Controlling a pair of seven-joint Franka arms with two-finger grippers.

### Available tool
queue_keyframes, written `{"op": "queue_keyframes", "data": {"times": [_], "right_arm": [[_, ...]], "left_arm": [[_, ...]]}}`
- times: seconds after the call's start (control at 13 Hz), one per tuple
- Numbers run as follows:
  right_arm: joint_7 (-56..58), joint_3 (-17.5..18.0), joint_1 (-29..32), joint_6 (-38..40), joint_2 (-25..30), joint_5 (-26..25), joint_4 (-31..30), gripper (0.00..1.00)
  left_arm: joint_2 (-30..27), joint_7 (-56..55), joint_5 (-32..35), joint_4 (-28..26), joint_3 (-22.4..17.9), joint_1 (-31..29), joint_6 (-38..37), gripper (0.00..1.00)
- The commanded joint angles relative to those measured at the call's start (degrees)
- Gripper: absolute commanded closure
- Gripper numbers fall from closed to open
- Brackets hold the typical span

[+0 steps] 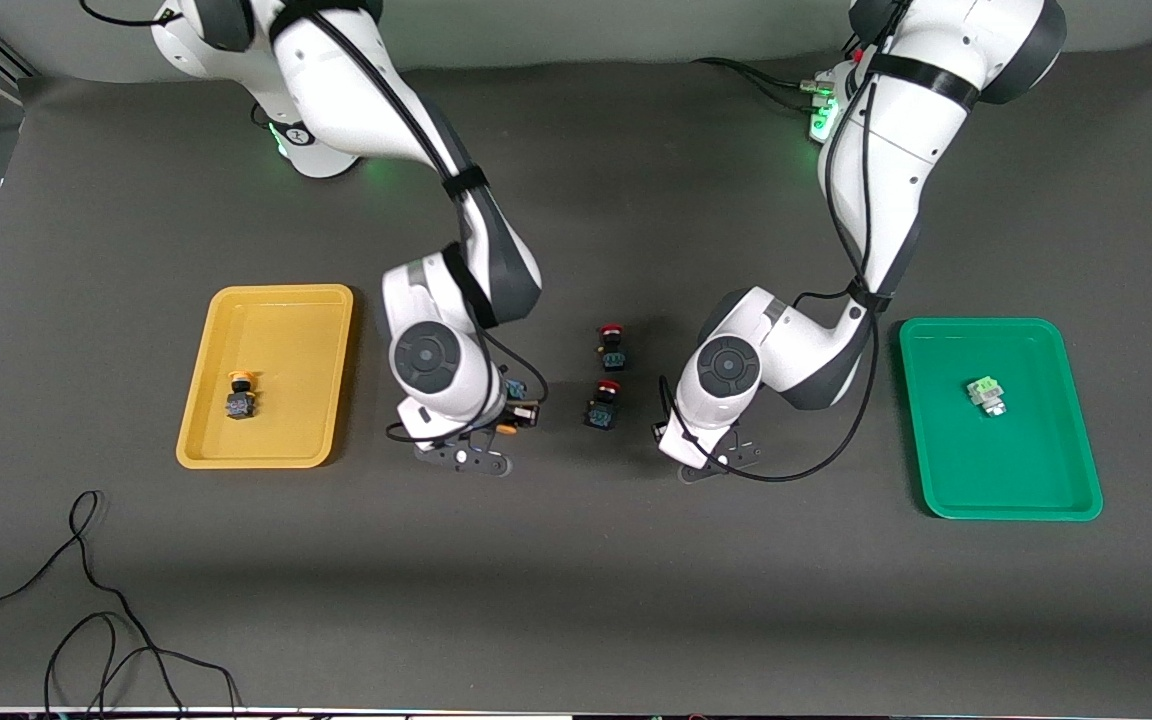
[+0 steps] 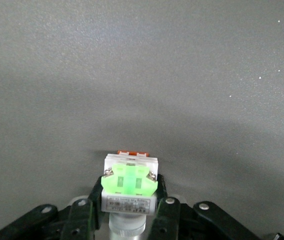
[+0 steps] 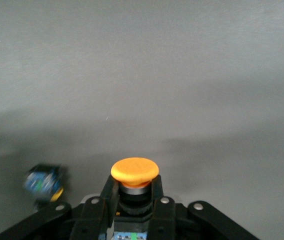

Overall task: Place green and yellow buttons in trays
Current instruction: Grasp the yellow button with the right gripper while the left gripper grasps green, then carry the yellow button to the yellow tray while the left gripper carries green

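Reaching down — left gripper (image 2: pixel 128 207) clamps green button (image 2: pixel 129 182), right gripper (image 3: pixel 133 202) yellow button (image 3: pixel 134 170).

1. I work in a robotics lab, at a test bench rather than in any home or shop.
2. My table (image 1: pixel 576 600) wears a plain dark grey mat, bare of household things.
3. My two white arms are bolted along one edge, green status lights glowing at their bases.
4. Loose black cables (image 1: pixel 86 620) trail across the mat's near corner.
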State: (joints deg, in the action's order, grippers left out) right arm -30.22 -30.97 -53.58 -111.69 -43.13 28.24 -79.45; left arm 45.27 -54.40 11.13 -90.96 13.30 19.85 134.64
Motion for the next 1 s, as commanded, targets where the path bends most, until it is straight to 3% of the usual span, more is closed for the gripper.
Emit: {"op": "queue_keyframes", "data": {"times": [0.0, 0.23, 0.38, 0.62, 0.69, 0.92], "right_arm": [[0.7, -2.3, 0.1, 9.4, 6.6, 0.2, 1.7, 0.85], [10.6, -7.5, 0.1, 14.7, 12.2, -4.7, -3.1, 0.85], [22.7, -14.0, -0.4, 14.6, 16.6, -5.9, -10.9, 0.85], [36.4, -22.8, -1.1, 13.6, 19.7, -9.2, -19.0, 0.85], [40.5, -24.4, -1.2, 10.4, 19.7, -9.2, -22.8, 0.85], [49.9, -24.7, -0.2, -7.9, 18.7, -7.6, -37.0, 0.86]], "left_arm": [[-0.4, -1.5, 0.8, 1.0, -1.2, 0.5, -1.7, 1.0], [-4.3, -0.5, 0.4, 5.6, -0.9, -1.9, -15.7, 1.0], [-6.8, 3.2, 0.1, 10.9, -0.8, -3.5, -28.1, 1.0], [-12.9, 14.1, -2.2, 12.5, -0.7, -9.2, -39.5, 1.0], [-14.8, 18.0, -2.2, 12.5, -0.7, -11.6, -42.8, 1.0], [-18.6, 32.1, -1.9, 11.4, -1.1, -20.0, -48.4, 1.0]]}}
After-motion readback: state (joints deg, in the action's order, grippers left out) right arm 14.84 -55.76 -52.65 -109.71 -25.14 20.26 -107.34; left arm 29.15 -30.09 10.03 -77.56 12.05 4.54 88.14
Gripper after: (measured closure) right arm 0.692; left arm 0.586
